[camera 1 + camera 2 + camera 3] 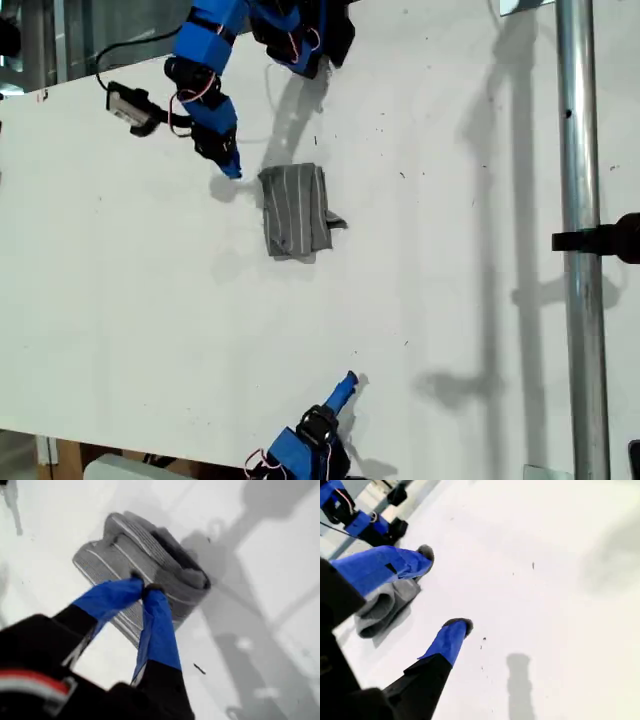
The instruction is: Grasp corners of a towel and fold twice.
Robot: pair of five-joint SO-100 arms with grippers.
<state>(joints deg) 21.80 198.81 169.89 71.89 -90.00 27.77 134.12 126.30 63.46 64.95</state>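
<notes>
The grey striped towel (295,210) lies folded into a small rumpled bundle on the white table (120,300), with one corner (336,222) poking out toward the exterior view's right. My first gripper (232,170) hangs just beside the bundle's edge on the exterior view's left. In the first wrist view my first gripper (143,587) is shut, its blue fingertips together over the towel (130,545) with no cloth visibly between them. My second gripper (347,382) sits near the exterior view's bottom edge, well apart from the towel. It stands open (445,590) with nothing in it; the towel (385,607) shows partly behind one finger.
A vertical metal pole (575,240) with a black clamp (600,240) runs down the exterior view's right. A small camera module (128,103) and cables hang off the first arm. Arm shadows fall across the table.
</notes>
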